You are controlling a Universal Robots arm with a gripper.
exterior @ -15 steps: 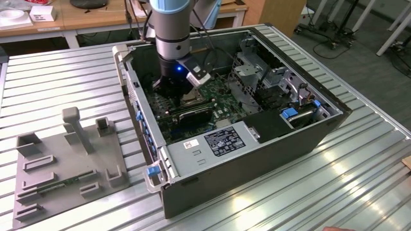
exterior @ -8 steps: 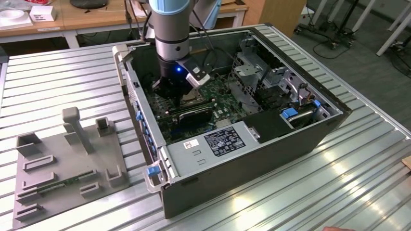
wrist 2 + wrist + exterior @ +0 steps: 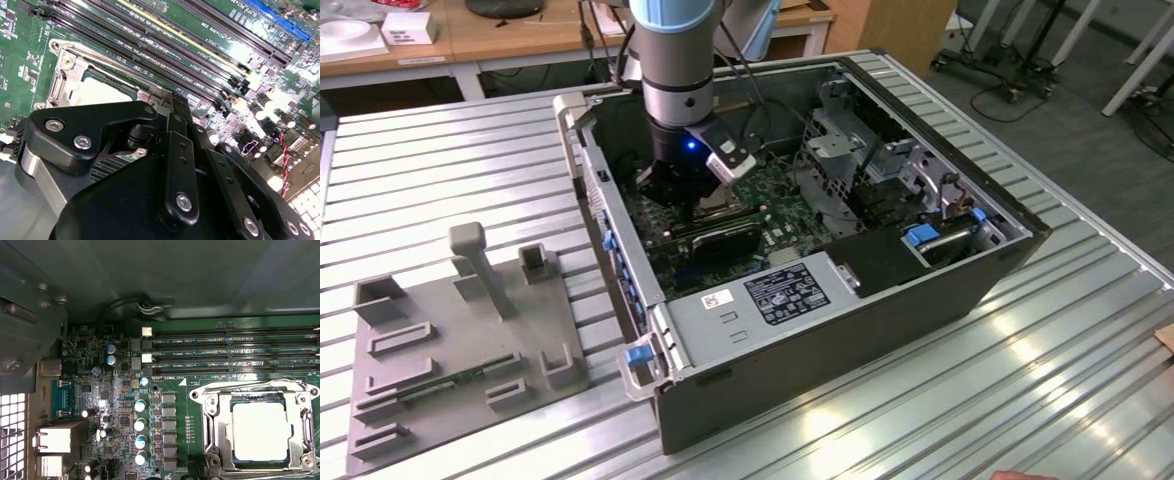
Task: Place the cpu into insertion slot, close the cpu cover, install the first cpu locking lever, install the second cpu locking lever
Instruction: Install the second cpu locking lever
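The cpu is a pale square chip lying flat in the insertion slot on the green motherboard. The cpu cover, a silvery frame with a cut-out centre, lies down flat around it. The second wrist view has the cpu and cover just beyond my black gripper. The gripper is shut with nothing in it, and its tips sit at the socket's edge beside the memory slots. In the exterior view the gripper reaches down inside the open computer case.
Long black memory slots run along one side of the socket. Capacitors and rear ports stand on the board nearby. Case walls, a drive cage and the power supply hem the arm in. A grey fixture plate lies on the table.
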